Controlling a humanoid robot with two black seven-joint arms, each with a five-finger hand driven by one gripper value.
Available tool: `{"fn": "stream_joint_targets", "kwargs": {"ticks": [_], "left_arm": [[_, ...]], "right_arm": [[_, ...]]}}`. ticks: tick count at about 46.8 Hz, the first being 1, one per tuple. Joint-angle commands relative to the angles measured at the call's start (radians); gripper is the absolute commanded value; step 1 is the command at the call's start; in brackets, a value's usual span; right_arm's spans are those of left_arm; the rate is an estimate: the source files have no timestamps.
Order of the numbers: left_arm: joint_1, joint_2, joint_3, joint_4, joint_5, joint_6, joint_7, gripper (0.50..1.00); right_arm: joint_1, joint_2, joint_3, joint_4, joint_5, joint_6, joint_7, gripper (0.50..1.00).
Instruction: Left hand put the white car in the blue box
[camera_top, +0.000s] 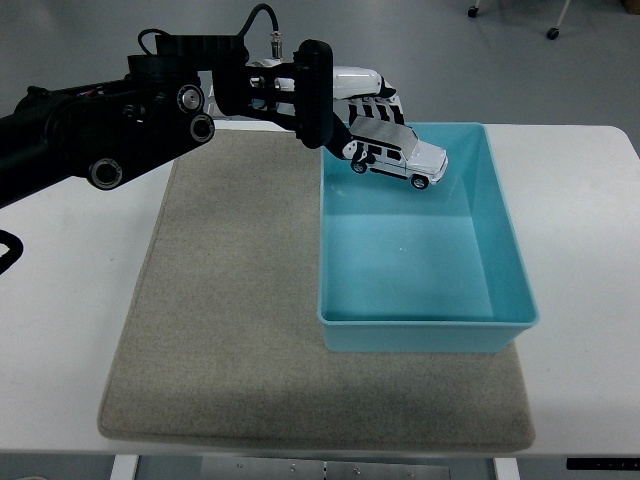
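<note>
My left hand (365, 112) is shut on the white toy car (398, 157) and holds it in the air over the far left part of the blue box (505, 240). The car is tilted, nose down to the right. The black left arm reaches in from the left edge across the far side of the mat. The box stands open on the right half of the grey mat (230, 300), with nothing inside it. The right arm is out of view.
The white table (70, 280) carries the grey mat. Grey floor lies beyond the table's far edge, with chair castors (552, 32) at the top right.
</note>
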Motion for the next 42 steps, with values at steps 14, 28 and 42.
{"fn": "stream_joint_targets", "kwargs": {"ticks": [14, 28, 42], "left_arm": [[0.061, -0.060, 0.000, 0.021, 0.000, 0.018, 0.004, 0.500], [0.091, -0.072, -0.001, 0.023, -0.001, 0.039, 0.002, 0.863], [0.104, -0.072, -0.021, 0.034, -0.035, 0.044, -0.001, 0.996]], "right_arm": [[0.001, 0.000, 0.000, -0.001, 0.000, 0.000, 0.000, 0.936], [0.000, 0.000, 0.000, 0.000, 0.000, 0.000, 0.000, 0.936], [0.000, 0.000, 0.000, 0.000, 0.000, 0.000, 0.000, 0.936]]}}
